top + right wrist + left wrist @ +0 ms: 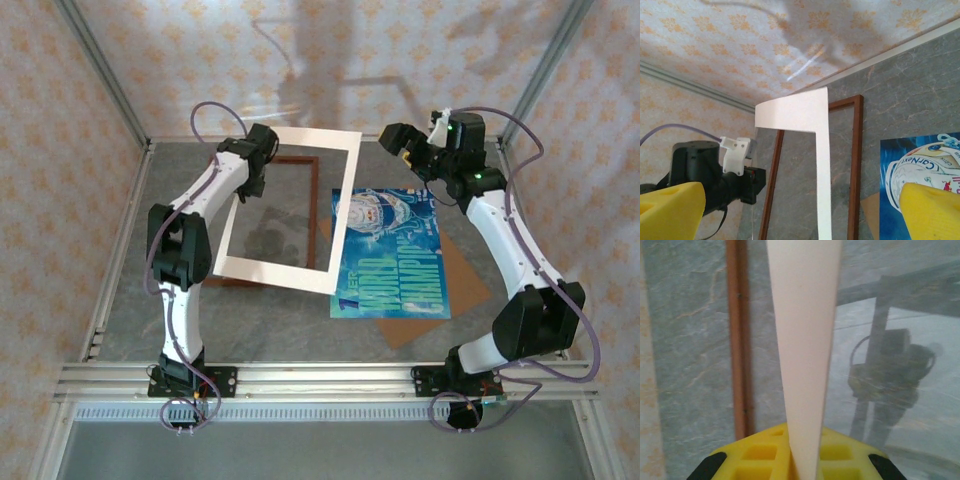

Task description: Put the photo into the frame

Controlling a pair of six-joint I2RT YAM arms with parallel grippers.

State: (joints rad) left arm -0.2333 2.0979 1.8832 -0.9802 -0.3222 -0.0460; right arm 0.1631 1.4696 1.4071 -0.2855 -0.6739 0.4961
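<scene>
- My left gripper (802, 452) is clenched on the cream mat border (802, 340) — the yellow pads (760, 452) pinch its thin edge between them.
- From overhead, that grasp sits on the mat's 9 o'clock side, toward the far end, and the mat hangs tilted above the bench (280, 320).
- The frame (295, 160) lies flat on the bench under the mat; its dark reddish-brown rails show through the mat's opening and past its near corner at 7 o'clock.
- The photo (395, 255) is not in the frame: it lies face up at 3 o'clock of it, resting on the brown backing board (458, 275).
- The mat's 3 o'clock strip crosses the photo's left edge in the overhead view.
- My right gripper (402, 147) is released — jaws spread wide and grasping nothing, up at 12 o'clock of the photo, its yellow pads (670, 210) well apart.
</scene>
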